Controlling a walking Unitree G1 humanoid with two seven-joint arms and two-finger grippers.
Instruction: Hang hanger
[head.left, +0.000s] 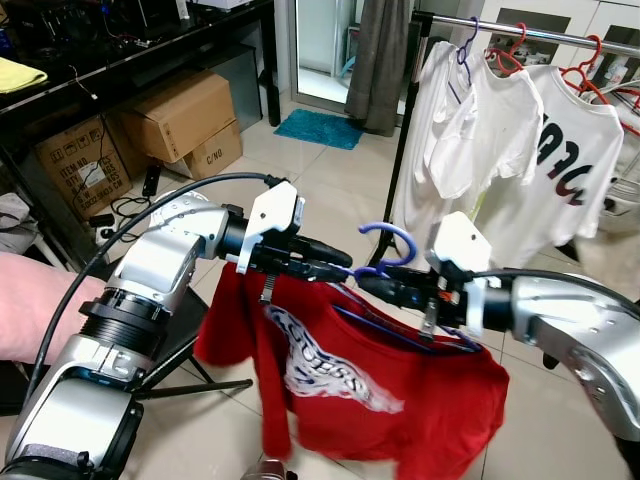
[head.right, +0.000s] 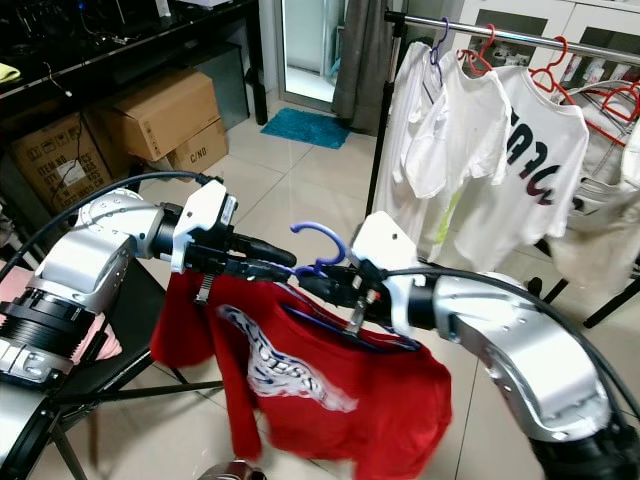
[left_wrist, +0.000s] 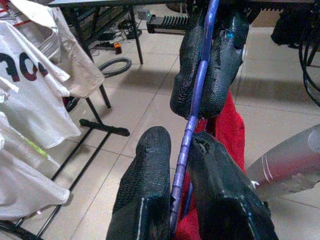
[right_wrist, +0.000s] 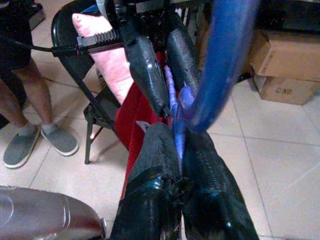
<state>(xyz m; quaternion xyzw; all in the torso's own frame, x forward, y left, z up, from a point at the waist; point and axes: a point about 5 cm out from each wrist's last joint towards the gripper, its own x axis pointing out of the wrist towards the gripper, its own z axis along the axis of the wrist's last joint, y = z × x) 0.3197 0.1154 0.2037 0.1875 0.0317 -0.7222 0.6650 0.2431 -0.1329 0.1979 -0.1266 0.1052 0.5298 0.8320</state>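
Here, in the left eye view, the left gripper (head.left: 335, 262) and right gripper (head.left: 372, 283) meet at the purple hanger (head.left: 392, 245), which carries a red shirt (head.left: 400, 385) near the robot, with the clothes rail (head.left: 520, 32) far to the right. The left wrist view shows the right gripper's fingers clamped on the thin wire, the left's open around it. The right wrist view shows the same pinch. The wire is probably light, springy and slick, the cloth limp; gripping beside the hook looks safest.
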